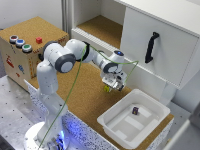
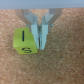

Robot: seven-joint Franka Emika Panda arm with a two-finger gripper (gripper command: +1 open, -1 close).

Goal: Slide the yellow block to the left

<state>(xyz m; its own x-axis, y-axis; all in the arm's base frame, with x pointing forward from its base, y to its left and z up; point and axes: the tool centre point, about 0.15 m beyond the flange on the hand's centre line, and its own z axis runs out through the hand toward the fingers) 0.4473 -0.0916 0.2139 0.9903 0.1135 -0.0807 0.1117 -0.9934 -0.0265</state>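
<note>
Wrist view: the yellow block (image 2: 25, 41) sits on the cork surface (image 2: 62, 62), dark markings on its near face, one reading like an "S". The jaws (image 2: 40, 36) hang right beside it, both fingers (image 2: 43, 35) drawn nearly together with only a thin slit between them. They hold nothing; the block lies outside the pair, against the nearer finger. Actual contact cannot be judged.

Exterior view: arm reaches across the surface (image 1: 85, 95), the jaws (image 1: 111, 86) low over the cork just beside the white bin (image 1: 134, 120). The block (image 1: 106, 89) shows only as a yellow-green speck under the hand; its markings and the jaw gap are too small to read here. Only this view shows the dark block (image 1: 135, 110) inside the bin, the cabinet door with black handle (image 1: 151, 47), and the cork box (image 1: 27, 50) carrying buttons and a red cube (image 1: 39, 40). A green cable (image 1: 75, 85) trails along the arm.
</note>
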